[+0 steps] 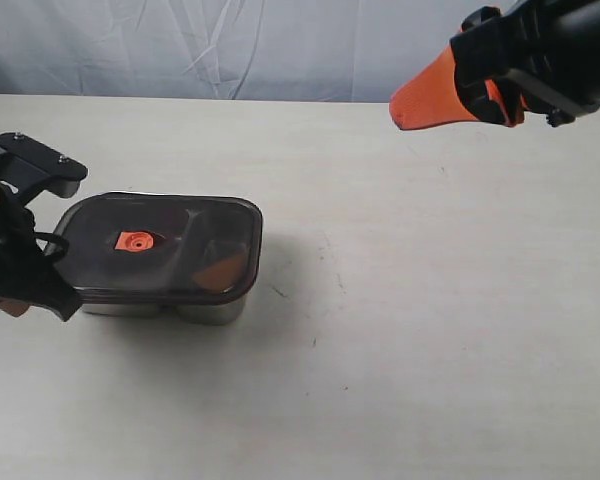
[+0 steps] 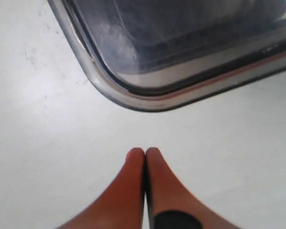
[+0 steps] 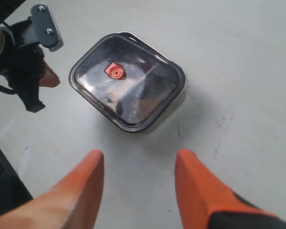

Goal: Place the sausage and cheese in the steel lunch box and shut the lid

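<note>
Likely final step: closing. With lid (image 1: 160, 245) over box (image 1: 215, 312) just ahead of left jaws, pressed together, and right jaws apart, well clear: press lid down evenly; confirm seal.

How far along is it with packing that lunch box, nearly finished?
The lid sits on the steel lunch box, with the cheese showing through it; the sausage I cannot make out. Nothing is in hand: the left end effector is shut and empty beside the box, the right end effector open, away from it. Left, perhaps: pressing the lid down.
</note>
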`<state>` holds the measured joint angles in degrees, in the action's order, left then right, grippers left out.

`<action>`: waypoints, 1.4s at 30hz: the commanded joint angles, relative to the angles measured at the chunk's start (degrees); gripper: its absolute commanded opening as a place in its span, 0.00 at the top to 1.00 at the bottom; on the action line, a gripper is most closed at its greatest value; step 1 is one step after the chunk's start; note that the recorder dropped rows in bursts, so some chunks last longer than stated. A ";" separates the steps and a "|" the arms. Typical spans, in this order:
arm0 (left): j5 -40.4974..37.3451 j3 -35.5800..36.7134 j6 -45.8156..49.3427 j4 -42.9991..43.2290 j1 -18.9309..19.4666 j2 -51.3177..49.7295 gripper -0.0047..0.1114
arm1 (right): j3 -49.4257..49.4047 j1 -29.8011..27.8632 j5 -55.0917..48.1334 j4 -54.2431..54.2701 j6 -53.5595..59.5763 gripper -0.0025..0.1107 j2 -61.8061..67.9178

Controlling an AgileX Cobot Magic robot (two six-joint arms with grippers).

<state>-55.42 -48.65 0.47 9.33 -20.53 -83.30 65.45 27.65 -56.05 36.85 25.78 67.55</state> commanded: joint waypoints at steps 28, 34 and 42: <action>4.66 -1.60 -4.44 4.89 0.30 -6.70 0.96 | -10.99 1.28 15.77 16.91 11.42 0.99 15.51; 4.63 -4.09 -4.44 4.22 0.30 -1.89 0.96 | -10.24 10.43 23.70 22.77 16.93 0.99 26.40; 13.14 -4.58 -2.84 1.70 1.08 -0.79 0.96 | -0.35 17.49 26.92 23.02 17.18 0.99 35.08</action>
<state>-43.77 -53.03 -2.55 11.83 -20.43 -83.40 63.39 44.18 -28.48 59.37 42.50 101.17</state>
